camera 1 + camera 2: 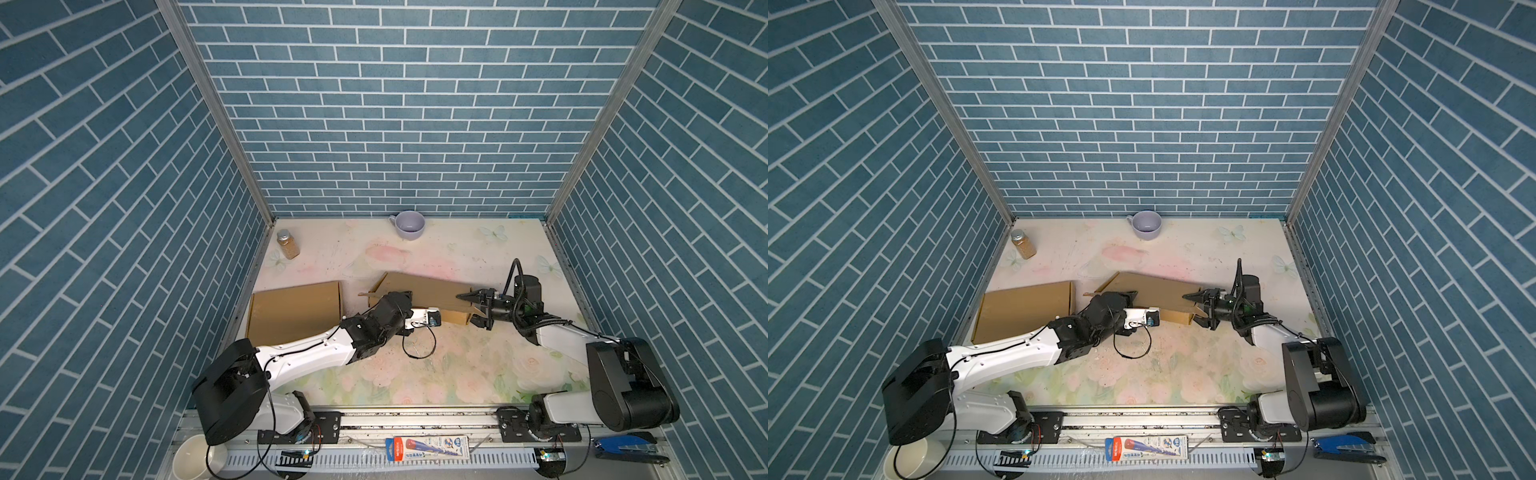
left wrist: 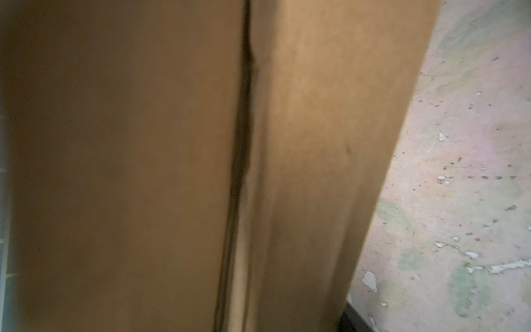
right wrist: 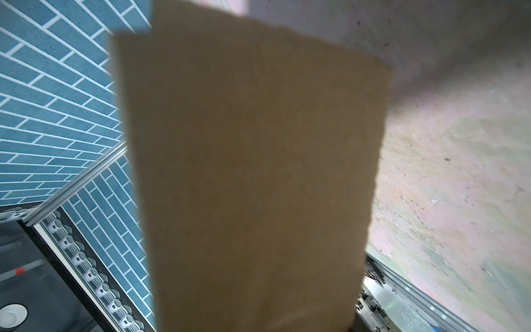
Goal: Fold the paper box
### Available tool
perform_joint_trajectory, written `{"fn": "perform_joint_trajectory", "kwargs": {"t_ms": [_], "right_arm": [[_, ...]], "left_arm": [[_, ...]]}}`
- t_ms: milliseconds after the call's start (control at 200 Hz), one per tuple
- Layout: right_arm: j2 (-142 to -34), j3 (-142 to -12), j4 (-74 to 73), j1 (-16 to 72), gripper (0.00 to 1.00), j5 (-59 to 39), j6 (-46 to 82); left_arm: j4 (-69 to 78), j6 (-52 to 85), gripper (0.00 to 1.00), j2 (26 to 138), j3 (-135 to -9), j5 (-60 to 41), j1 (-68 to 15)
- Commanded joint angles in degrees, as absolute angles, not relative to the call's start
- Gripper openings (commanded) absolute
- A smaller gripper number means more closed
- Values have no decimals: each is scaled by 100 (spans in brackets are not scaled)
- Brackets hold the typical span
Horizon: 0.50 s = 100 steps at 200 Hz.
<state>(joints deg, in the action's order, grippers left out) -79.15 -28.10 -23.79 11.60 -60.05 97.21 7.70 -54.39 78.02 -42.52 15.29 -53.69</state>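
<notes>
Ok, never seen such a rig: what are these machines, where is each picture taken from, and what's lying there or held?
Two white-and-black robot arms, each ending in a two-finger gripper. Both top views look down on the floral table; the two close-ups come from cameras on the wrists. Mid-table lies a half-folded brown cardboard box. The right gripper stands open astride its end flap; the left gripper meets its other end, grip unclear. Also there: a second brown cardboard box, a lavender mug and a glass spice jar.

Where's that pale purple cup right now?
In both top views the pale purple ceramic cup sits at the far edge of the table, against the blue brick back wall near its middle; the glass jar of brown grains is to its left.
</notes>
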Motion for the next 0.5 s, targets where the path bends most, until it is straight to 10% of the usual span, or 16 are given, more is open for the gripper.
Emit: {"fn": "perform_joint_trajectory", "kwargs": {"t_ms": [0,495], "right_arm": [[-7752,-2694,-2663,1189,46,-6451,10003],[-7416,-2742,-2888,729,73,-6430,9903]], "left_arm": [[1156,-5726,61,7685,-4184,1863,-5364],[-666,-5047,39,7755,-5029,1441,-5199]]}}
